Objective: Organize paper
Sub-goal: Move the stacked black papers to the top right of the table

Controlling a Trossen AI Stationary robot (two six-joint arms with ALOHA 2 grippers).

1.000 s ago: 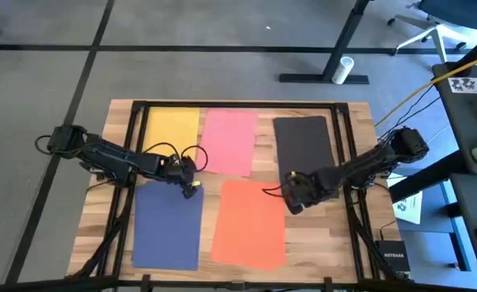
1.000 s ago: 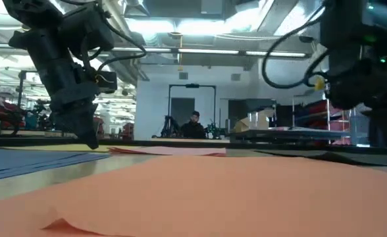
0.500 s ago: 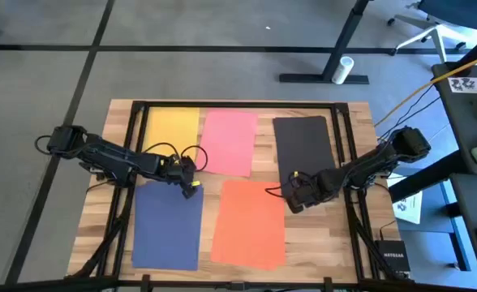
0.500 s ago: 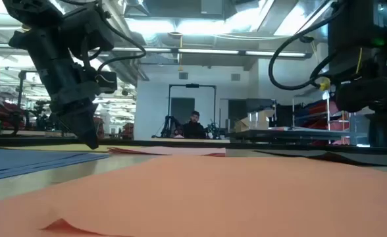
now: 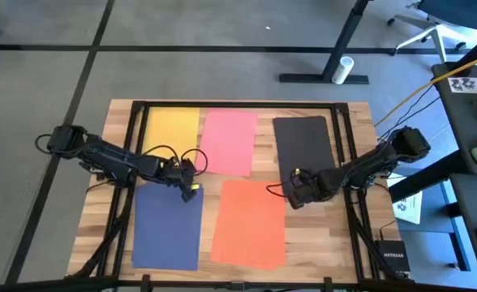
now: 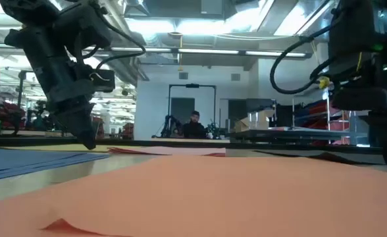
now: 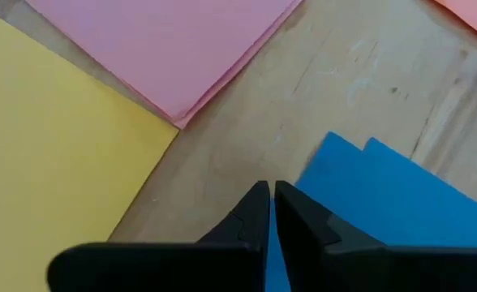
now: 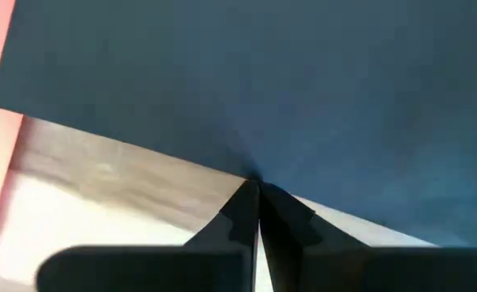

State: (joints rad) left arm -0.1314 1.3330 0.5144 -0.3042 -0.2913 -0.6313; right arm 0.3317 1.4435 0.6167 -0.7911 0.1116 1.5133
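Note:
Five coloured papers lie flat on the wooden table: yellow (image 5: 172, 128), pink (image 5: 230, 142) and black (image 5: 303, 144) along the far side, navy blue (image 5: 167, 227) and orange (image 5: 249, 223) along the near side. My left gripper (image 5: 191, 189) is shut, tips down beside the navy paper's far right corner (image 7: 336, 142), where two stacked blue corners show. My right gripper (image 5: 295, 192) is shut, with its tips at the black paper's near edge (image 8: 253, 172), between the orange and black papers. My left gripper (image 7: 268, 188) points down at the wood right beside the navy paper's far edge; whether it touches paper or table cannot be told. My right gripper (image 8: 255, 185) meets the black paper's near edge (image 8: 222, 166) with its shut tips, coming from the near side and slanting down. Faint creases fan out from the tips. The paper lies flat on the table. Whether the edge sits between the fingers cannot be told.
Black frame rails (image 5: 344, 162) run along the table's sides. A white printed sheet (image 5: 406, 208) and a small black box (image 5: 391, 258) lie off the right edge. Bare wood (image 5: 320, 235) shows at the near right. A person (image 6: 193, 124) stands far off in the room.
My right gripper has gone a little toward the table's far edge, from beside the orange paper's far right corner up to the black paper's near edge. The papers lie as before.

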